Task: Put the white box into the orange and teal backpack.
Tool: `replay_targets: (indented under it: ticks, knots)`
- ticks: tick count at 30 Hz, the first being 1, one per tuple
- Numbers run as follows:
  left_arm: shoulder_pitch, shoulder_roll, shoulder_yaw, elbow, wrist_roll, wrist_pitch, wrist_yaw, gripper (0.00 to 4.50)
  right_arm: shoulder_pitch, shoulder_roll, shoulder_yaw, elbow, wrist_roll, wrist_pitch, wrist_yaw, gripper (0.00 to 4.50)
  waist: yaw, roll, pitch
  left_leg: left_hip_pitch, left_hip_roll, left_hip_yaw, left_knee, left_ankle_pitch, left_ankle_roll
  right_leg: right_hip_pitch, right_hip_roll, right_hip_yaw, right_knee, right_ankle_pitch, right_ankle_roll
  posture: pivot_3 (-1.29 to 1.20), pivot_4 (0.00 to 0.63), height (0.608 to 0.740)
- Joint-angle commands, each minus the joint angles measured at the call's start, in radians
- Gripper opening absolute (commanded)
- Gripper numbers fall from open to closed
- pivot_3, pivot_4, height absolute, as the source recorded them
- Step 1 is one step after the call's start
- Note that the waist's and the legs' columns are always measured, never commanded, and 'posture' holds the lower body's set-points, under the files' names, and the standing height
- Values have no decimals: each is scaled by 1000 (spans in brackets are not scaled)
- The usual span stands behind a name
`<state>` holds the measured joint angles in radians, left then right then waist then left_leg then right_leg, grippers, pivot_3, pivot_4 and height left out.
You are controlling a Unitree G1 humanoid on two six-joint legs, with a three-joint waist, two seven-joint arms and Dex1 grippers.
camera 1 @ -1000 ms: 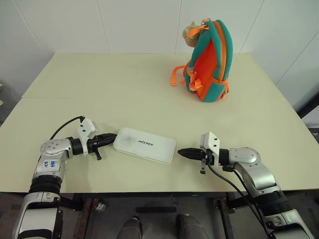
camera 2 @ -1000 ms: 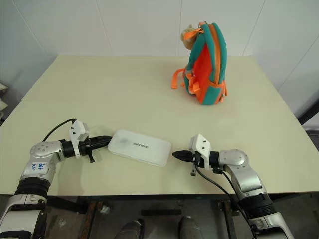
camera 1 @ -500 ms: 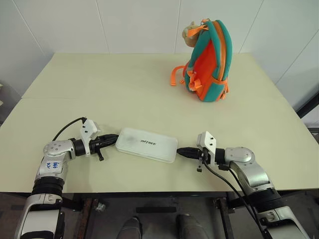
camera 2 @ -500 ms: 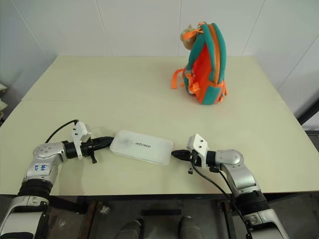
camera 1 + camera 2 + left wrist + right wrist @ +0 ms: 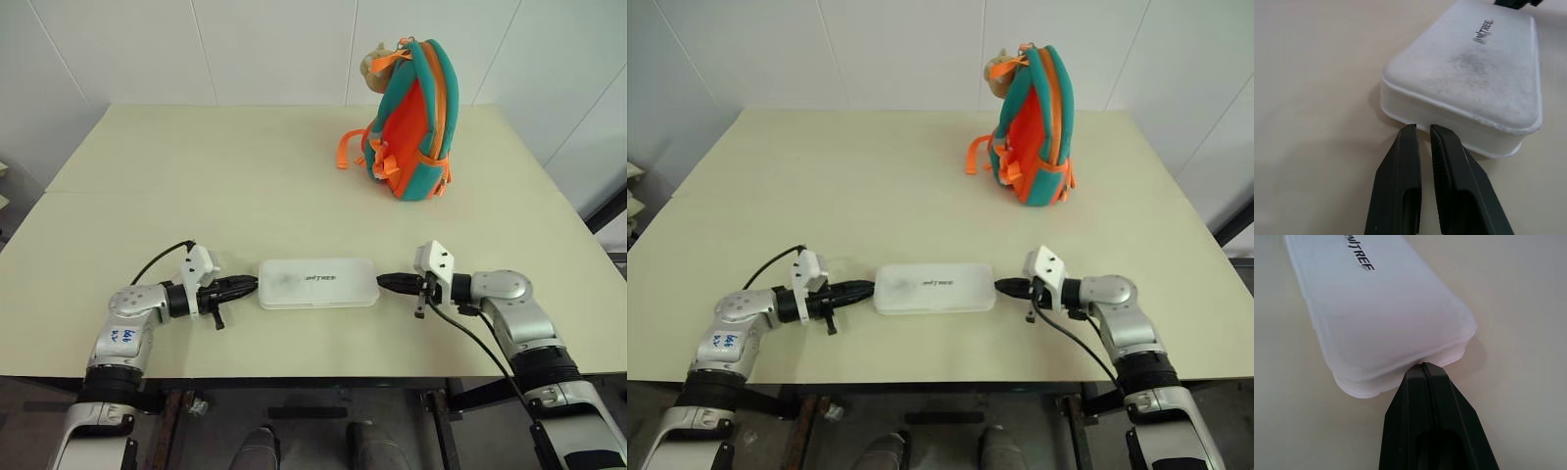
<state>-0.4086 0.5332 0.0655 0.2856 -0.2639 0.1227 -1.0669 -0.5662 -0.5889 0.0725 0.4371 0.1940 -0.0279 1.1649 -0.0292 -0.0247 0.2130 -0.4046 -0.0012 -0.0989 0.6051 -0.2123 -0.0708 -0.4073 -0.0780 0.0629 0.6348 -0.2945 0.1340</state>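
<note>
A: Where is the white box (image 5: 318,284) right now?

B: Flat on the cream worktop (image 5: 245,176), lettering side up, lying lengthwise between the two sets of jaws. Each short end faces one of them.

A: How do the left jaws (image 5: 1421,128) stand?

B: Clenched, the two black fingers (image 5: 1403,166) almost together with a thin slit between them and nothing inside. Their tips press against the box's near short end, low on its side wall, close to one rounded corner.

A: And the right jaws (image 5: 1423,365)?

B: Clenched tight too, the fingers meeting in a single seam, empty. The tip touches the opposite short end of the box, just under the rim of its lid. So the box is pinched end to end between two closed tips, not grasped inside either one.

A: Is the box lifted?

B: I cannot tell for certain; in the head views it looks to be resting on the worktop, with a narrow shadow beneath its edge.

A: Where is the backpack (image 5: 416,122)?

B: Well beyond the right jaws, far across the worktop and well apart from the box. It stands upright, orange body with teal edging, orange webbing straps (image 5: 349,155) trailing toward the side of the left jaws, and a tan plush animal (image 5: 377,64) at its top.
</note>
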Motion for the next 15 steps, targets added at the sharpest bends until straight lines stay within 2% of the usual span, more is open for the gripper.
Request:
replay_targets:
  ticks: [1, 13, 14, 15]
  knots:
    - [4, -11, -8, -68, -30, 18, 9, 460, -14, 10, 1, -7, 8, -38, 26, 0, -1, 0, 0, 0, 0, 0, 0, 0, 0, 0, 0, 0, 0, 0, 0, 0, 150, 740]
    - [0, -3, 1, -41, -14, 6, 49, 460, -8, -2, -5, 4, 3, -19, 47, 0, -2, 0, 0, 0, 0, 0, 0, 0, 0, 0, 0, 0, 0, 0, 0, 0, 150, 740]
    - [2, 2, 3, -35, -7, 6, 58, 437, -9, -10, -8, 8, 0, -15, 48, 167, -2, 0, 0, 0, 0, 0, 0, 0, 0, 0, 0, 0, 0, 0, 0, 0, 150, 740]
    - [5, 8, 8, -28, -4, 11, 66, 628, -12, -19, -10, 15, -3, -5, 49, 375, -2, 0, 0, 0, 0, 0, 0, 0, 0, 0, 0, 0, 0, 0, 0, 0, 150, 740]
